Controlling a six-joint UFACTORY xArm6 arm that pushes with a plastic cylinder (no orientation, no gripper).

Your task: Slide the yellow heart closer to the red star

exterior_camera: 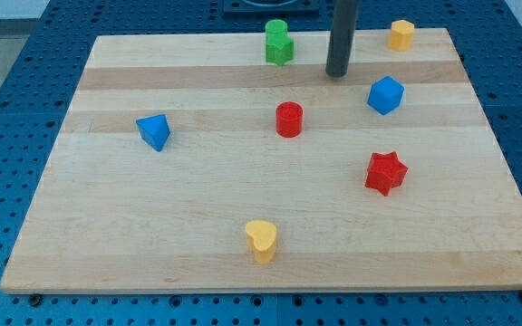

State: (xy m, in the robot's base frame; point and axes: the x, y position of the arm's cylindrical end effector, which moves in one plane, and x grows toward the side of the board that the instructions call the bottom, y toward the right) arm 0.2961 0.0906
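Observation:
The yellow heart (262, 240) lies near the view's bottom edge of the wooden board (107, 226), at the middle. The red star (385, 172) lies up and to the right of it, well apart. My tip (336, 73) rests near the view's top of the board, far from both. It stands left of the blue cube (385, 95) and right of the green block (278, 43).
A red cylinder (289, 119) stands at the board's middle, between my tip and the heart. A blue triangular block (154, 132) lies at the left. A yellow block (401, 34) sits at the top right corner. Blue perforated table surrounds the board.

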